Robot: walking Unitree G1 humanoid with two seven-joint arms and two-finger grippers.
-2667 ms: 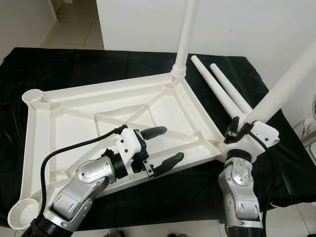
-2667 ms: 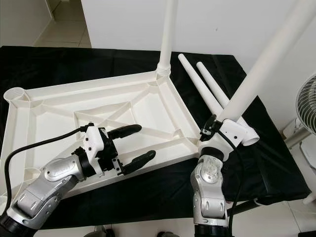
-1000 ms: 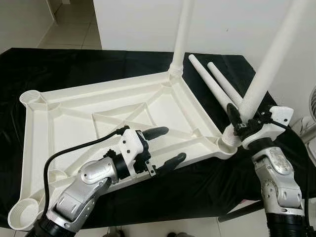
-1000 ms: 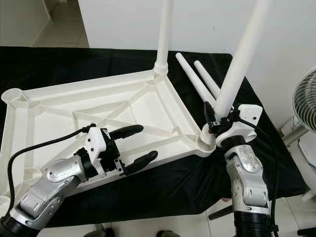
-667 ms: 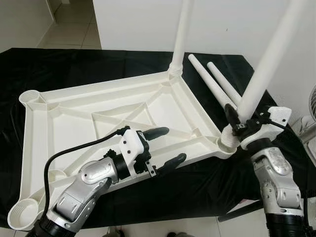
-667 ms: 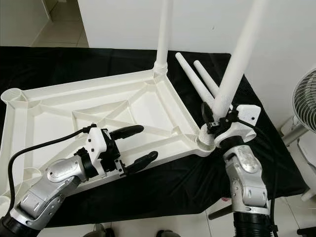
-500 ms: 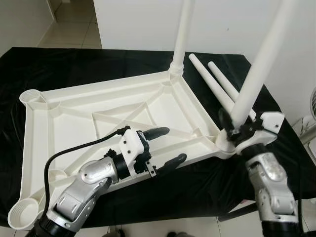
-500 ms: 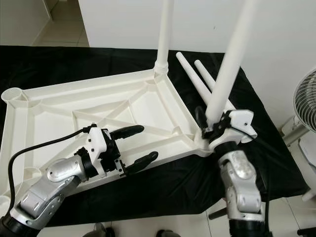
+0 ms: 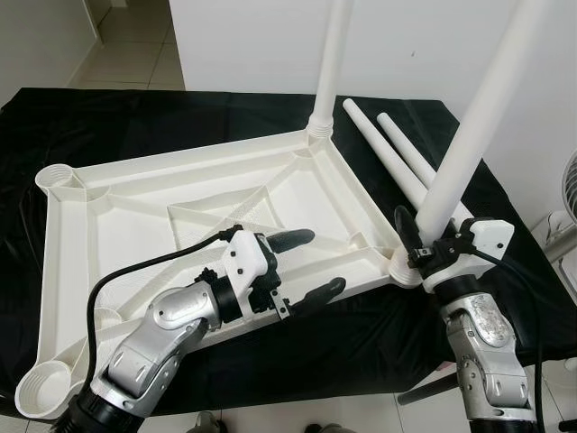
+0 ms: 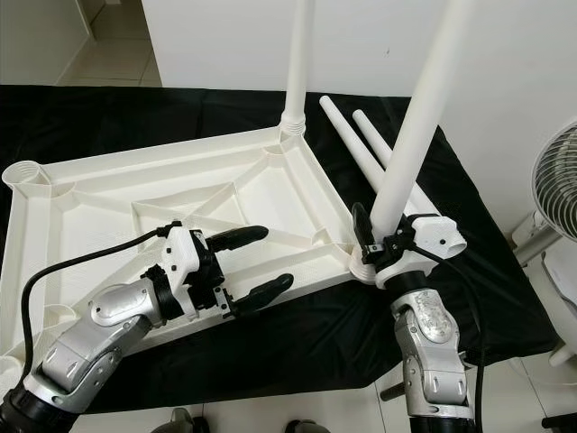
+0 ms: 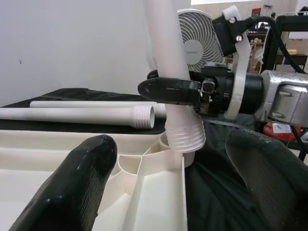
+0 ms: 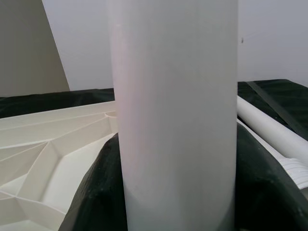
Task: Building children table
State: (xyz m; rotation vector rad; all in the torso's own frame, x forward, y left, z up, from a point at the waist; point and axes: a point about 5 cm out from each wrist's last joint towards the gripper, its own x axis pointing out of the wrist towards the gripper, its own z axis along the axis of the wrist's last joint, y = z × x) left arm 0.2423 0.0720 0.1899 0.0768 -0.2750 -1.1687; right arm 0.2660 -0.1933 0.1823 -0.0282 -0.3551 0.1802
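The white tabletop (image 9: 135, 207) lies upside down on a black cloth. One white leg (image 9: 329, 63) stands in its far right corner socket. My right gripper (image 9: 416, 239) is shut on a second leg (image 9: 469, 135) low on its shaft. That leg's threaded end (image 11: 185, 134) is held over the near right corner socket (image 9: 401, 271), and it leans slightly to the right. My left gripper (image 9: 326, 262) is open over the tabletop's front rim with nothing between its fingers. The held leg (image 12: 175, 120) shows close up in the right wrist view.
Two loose legs (image 9: 392, 158) lie side by side on the cloth behind my right gripper. Open sockets sit at the far left corner (image 9: 59, 176) and near left corner (image 9: 41, 388). A fan (image 10: 559, 180) stands off the table's right edge.
My right gripper has swung the held leg more upright and moved its threaded end left to the near right corner socket. My left gripper has stayed open in place.
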